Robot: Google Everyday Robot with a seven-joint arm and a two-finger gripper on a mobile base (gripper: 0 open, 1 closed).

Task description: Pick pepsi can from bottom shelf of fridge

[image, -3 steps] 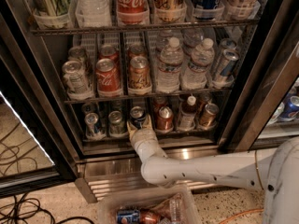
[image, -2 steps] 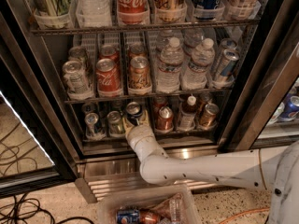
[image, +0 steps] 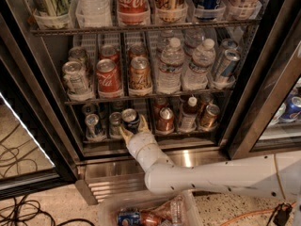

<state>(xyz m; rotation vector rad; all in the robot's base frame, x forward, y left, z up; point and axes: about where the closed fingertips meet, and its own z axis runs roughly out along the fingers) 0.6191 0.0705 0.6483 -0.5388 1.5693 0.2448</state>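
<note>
The fridge (image: 43, 102) stands open in the camera view. On the bottom shelf (image: 188, 132) the dark blue pepsi can (image: 130, 119) sits tilted at the front of a middle lane. My gripper (image: 133, 127) reaches up from the white arm (image: 197, 175), and its tan fingers (image: 143, 124) are closed around the lower part of the can. The can's silver top faces the camera.
A pale silver-blue can (image: 92, 125) and a grey can (image: 115, 123) stand left of the pepsi can. A copper-red can (image: 165, 119) and a bottle (image: 189, 112) stand to its right. A clear bin (image: 110, 211) with cans lies on the floor below the steel grille (image: 110, 186). Cables (image: 19, 211) lie at the left.
My gripper has shifted a little to the left along the bottom shelf, and the pepsi can has moved left with it and now tilts between the fingers.
</note>
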